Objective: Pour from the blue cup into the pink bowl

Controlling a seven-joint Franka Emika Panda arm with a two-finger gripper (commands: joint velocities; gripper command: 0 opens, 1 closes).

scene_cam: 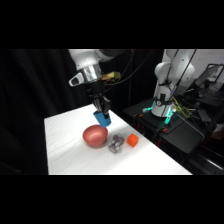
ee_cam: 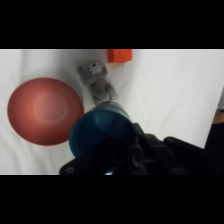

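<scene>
Pinching the blue cup (scene_cam: 103, 118), the hand (scene_cam: 102, 111) hangs above the table (scene_cam: 75, 155) | pink bowl (scene_cam: 95, 135) sits just below the hand, cup over its rim | grey object (scene_cam: 116, 143) and orange block (scene_cam: 132, 140) lie right of the bowl.

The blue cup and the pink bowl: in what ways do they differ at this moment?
The blue cup is small and narrow; the pink bowl is wide and shallow. The gripper holds the blue cup in the air beside the pink bowl's rim, while the pink bowl rests on the table. Both are round and plain.
</scene>
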